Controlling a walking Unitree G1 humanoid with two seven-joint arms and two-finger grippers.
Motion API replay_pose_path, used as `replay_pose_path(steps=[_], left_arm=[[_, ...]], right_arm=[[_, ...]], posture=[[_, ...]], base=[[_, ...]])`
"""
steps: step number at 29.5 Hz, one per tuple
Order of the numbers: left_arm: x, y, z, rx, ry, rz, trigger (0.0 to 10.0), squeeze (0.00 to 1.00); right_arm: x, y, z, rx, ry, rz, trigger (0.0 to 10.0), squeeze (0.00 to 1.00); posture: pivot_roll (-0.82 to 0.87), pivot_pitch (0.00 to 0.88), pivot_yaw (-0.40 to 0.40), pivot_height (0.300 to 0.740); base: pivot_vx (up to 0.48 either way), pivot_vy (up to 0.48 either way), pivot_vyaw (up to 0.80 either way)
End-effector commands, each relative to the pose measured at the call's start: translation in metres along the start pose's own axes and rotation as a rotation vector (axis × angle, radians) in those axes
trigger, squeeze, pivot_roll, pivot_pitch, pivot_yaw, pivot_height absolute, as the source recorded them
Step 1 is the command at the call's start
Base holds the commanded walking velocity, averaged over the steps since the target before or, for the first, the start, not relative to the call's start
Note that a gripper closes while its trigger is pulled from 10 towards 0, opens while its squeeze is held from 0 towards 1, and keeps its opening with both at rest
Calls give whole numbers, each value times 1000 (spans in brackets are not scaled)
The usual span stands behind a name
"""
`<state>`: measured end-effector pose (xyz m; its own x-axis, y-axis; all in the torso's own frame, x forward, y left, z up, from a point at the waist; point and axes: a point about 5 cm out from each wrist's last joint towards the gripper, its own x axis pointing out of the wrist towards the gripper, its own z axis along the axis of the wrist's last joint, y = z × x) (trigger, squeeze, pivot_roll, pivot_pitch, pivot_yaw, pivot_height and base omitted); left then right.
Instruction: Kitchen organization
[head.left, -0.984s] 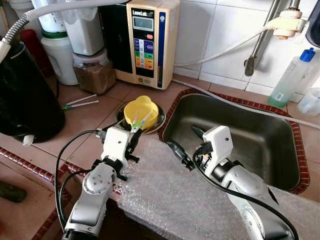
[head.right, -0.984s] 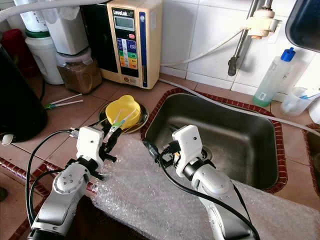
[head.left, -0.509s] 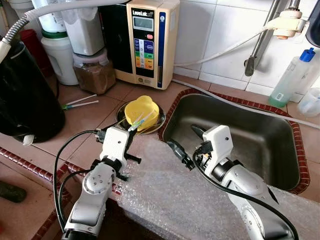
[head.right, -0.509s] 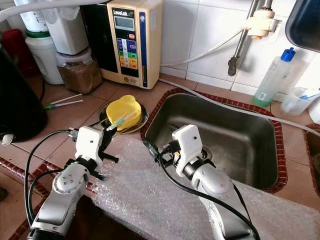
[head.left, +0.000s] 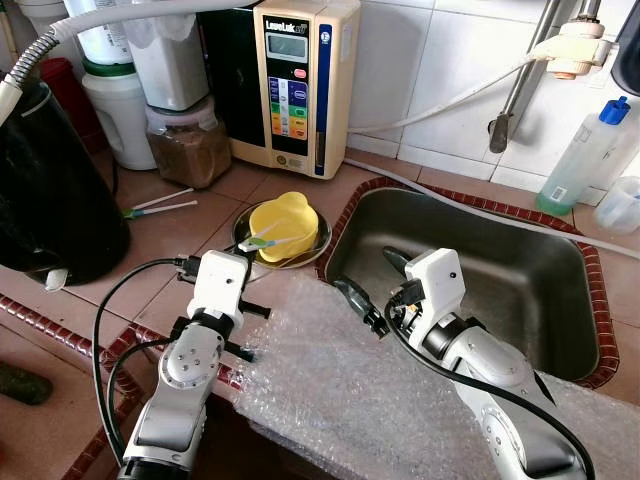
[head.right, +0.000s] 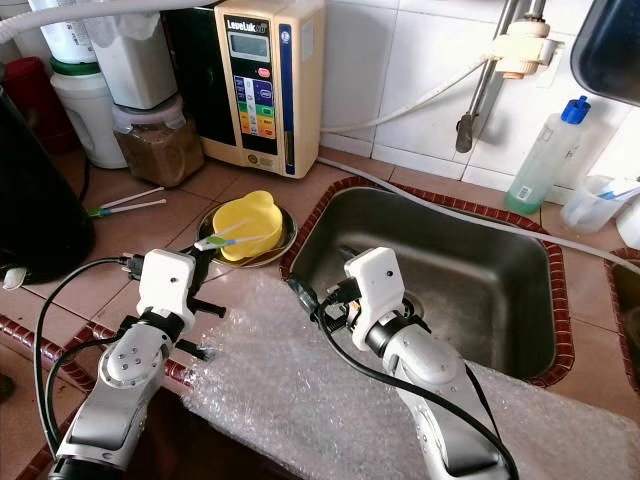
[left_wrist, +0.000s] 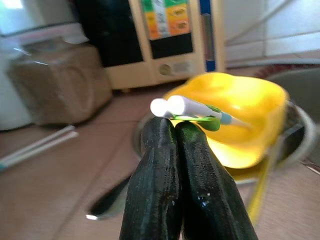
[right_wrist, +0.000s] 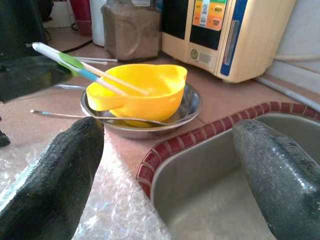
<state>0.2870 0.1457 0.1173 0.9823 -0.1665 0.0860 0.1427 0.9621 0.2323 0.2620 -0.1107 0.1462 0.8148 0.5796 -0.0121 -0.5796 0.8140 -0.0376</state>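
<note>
My left gripper (head.left: 247, 246) is shut on a pair of white sticks with green and blue bands (head.left: 263, 240). Their far ends reach over the yellow bowl (head.left: 288, 222), which sits in a steel dish (head.left: 312, 250) on the tiled counter. The left wrist view has the fingers (left_wrist: 160, 150) pressed together under the sticks (left_wrist: 195, 106), with the bowl (left_wrist: 250, 115) behind. My right gripper (head.left: 373, 281) stands open at the sink's left rim, over the bubble wrap. It faces the bowl (right_wrist: 145, 95) and the dish (right_wrist: 189, 111), where a spoon lies.
The steel sink (head.left: 500, 280) lies to the right. A sheet of bubble wrap (head.left: 350, 390) covers the front edge. A cream water machine (head.left: 295, 85), a jar of brown powder (head.left: 190, 145) and a black pot (head.left: 50, 200) stand behind and left. Another pair of sticks (head.left: 160, 205) lies on the tiles.
My left gripper has swung left and back with the sticks, which now lie flatter and point toward the bowl. The right arm has stayed put.
</note>
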Motion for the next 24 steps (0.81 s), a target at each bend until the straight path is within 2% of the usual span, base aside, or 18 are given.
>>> replay_pose_path(steps=[1,7,13,19,24], left_arm=[[4,4,13,19,-67,23,0,0],[5,1,31,30,-178,11,0,0],[13,5,66,-20,-329,41,0,0],[24,-9,77,-132,-352,-59,0,0],[23,-10,71,-124,-328,-75,0,0]], right_arm=[[2,-3,4,-16,-21,-13,10000,0],[3,-6,7,-26,-34,-22,10000,0],[7,-21,19,-53,-89,-120,10000,0],[16,-38,29,-16,-135,-211,10000,0],[15,-42,28,-36,-131,-225,10000,0]], posture=[[13,0,-23,740],[16,0,-28,740],[22,0,-37,740],[19,0,-31,740],[13,0,-26,740]], base=[[0,0,0],[0,0,0],[0,0,0],[0,0,0],[0,0,0]])
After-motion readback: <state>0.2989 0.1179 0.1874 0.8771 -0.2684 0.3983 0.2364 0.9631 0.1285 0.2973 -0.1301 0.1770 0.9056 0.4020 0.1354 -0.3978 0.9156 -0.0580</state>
